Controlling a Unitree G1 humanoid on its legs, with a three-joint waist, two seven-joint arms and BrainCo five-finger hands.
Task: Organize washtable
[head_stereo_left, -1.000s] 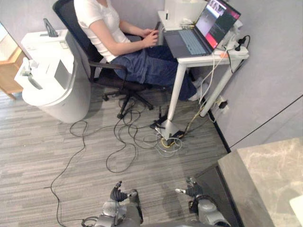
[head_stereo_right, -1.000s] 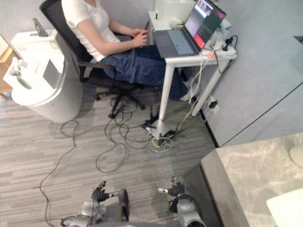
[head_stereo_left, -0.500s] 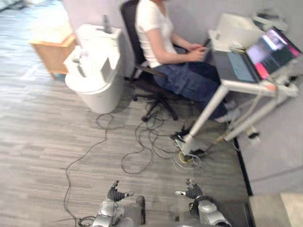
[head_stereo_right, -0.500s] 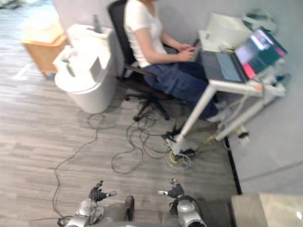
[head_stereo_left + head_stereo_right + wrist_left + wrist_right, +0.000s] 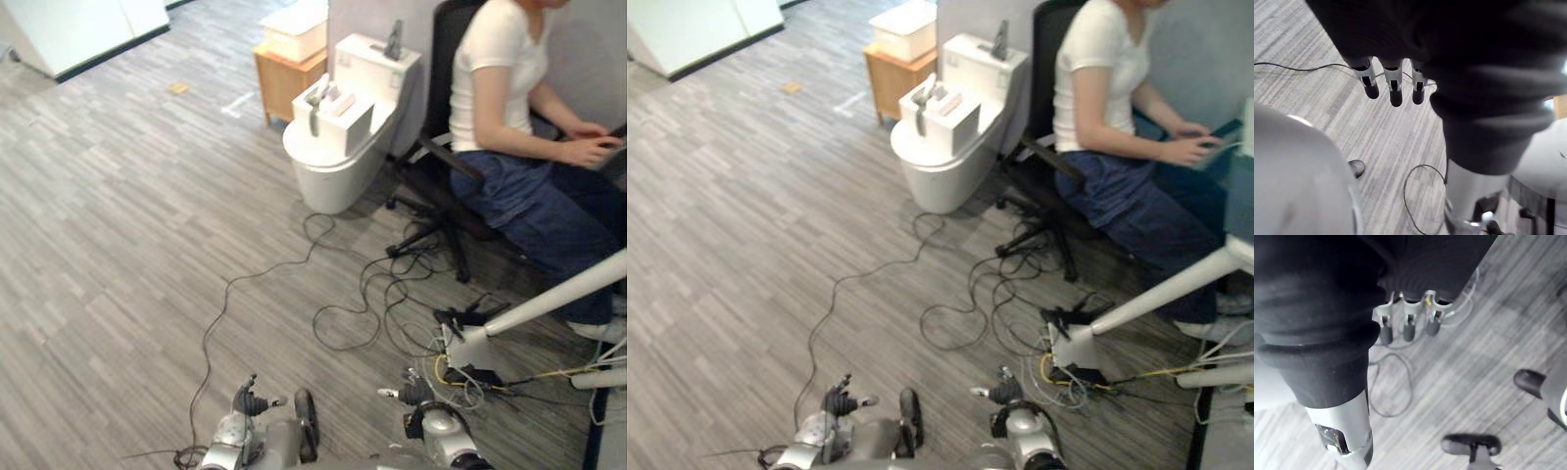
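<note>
My left hand [image 5: 250, 401] hangs low at the bottom of the left eye view, over grey plank floor. Its fingers [image 5: 1393, 88] are straight and relaxed, and they hold nothing. My right hand [image 5: 411, 394] hangs beside it to the right, just short of a tangle of cables. Its fingers [image 5: 1408, 328] also point down loosely, with nothing in them. Both hands are open above bare floor.
A white toilet [image 5: 348, 137] with a small box [image 5: 343, 113] on its lid stands ahead, a wooden stand [image 5: 289, 73] behind it. A person [image 5: 509, 127] sits on a black office chair [image 5: 441, 196] at right. A white desk leg [image 5: 549, 304] and loose cables [image 5: 362, 304] lie on the floor.
The camera has swung left: the desk, laptop and stone counter have slid out at the right, and the toilet and open floor now sit in the middle. Both hands hang as before.
</note>
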